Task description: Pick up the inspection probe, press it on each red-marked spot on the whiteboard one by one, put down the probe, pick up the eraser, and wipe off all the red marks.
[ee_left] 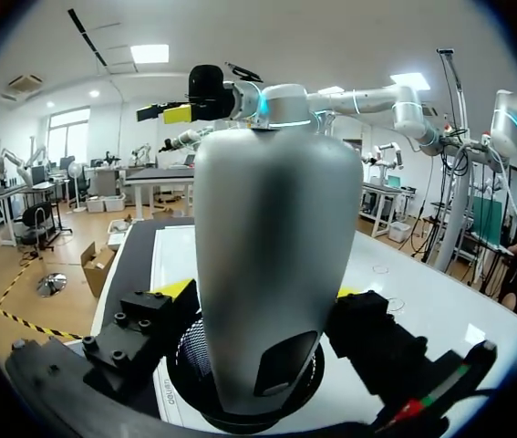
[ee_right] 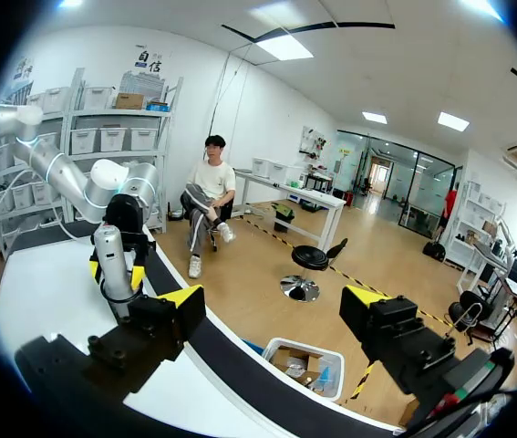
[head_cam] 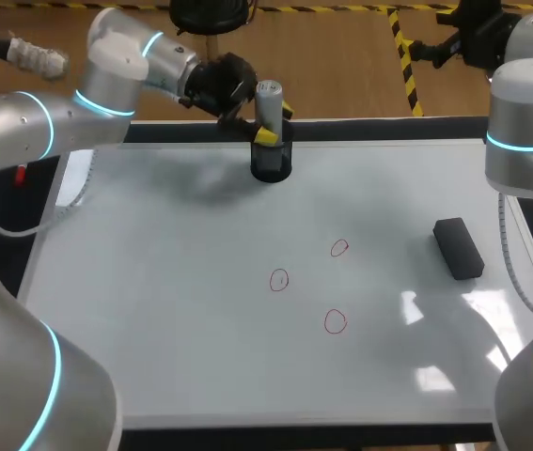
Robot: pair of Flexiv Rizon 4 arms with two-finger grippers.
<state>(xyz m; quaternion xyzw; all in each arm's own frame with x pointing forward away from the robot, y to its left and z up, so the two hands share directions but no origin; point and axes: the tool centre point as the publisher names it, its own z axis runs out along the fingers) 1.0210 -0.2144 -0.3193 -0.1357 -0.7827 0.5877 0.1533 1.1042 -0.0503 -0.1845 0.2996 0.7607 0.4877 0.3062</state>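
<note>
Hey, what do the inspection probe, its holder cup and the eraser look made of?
The inspection probe: smooth matte grey shell, probably moulded plastic, possibly painted metal; only a soft sheen. The holder cup: black, its wall finely ribbed or meshed in the left wrist view; material unclear. The eraser: matte black block, likely plastic or foam; no glare.

Left tool [head_cam: 274, 124] is closing on the probe [head_cam: 268, 94] from both sides; right tool [ee_right: 272, 301] is held aloft, fingers wide apart.

Little text could be read on the desk [head_cam: 294, 435]; faint print at the edge of the whiteboard [ee_left: 171, 265] reads roughly 'deli'.
</note>
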